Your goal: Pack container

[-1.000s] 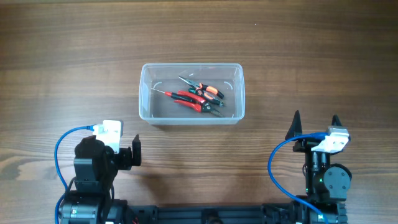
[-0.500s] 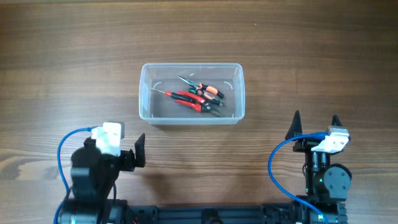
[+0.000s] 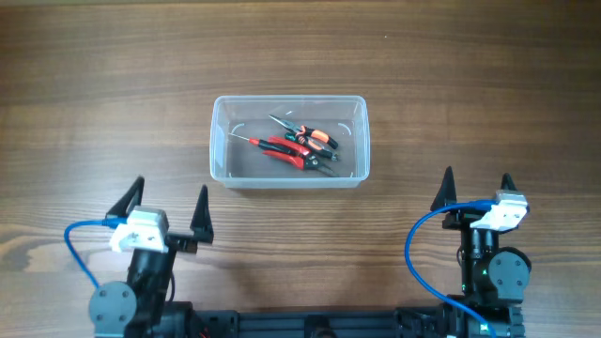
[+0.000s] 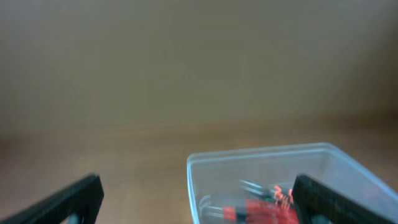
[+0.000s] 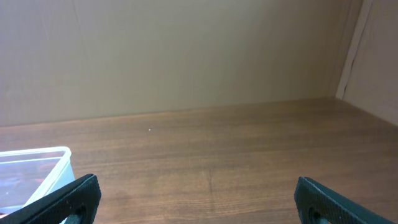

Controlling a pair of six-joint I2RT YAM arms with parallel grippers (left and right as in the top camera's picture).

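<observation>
The container [image 3: 217, 141] sits mid-tabletop [image 3: 94, 94], its hand tools [image 3: 299, 145] lying inside. The left gripper [image 3: 171, 185] and right gripper [image 3: 477, 175] stand wide and empty, well apart from it. Packing looks finished, so the arms do best parked clear of the tub.

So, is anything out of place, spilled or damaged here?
Nothing stands out. The clear rectangular plastic container sits upright on the brown wooden table, with the red and orange-handled hand tools all inside it. The left gripper and right gripper are open, empty and apart from it.
</observation>
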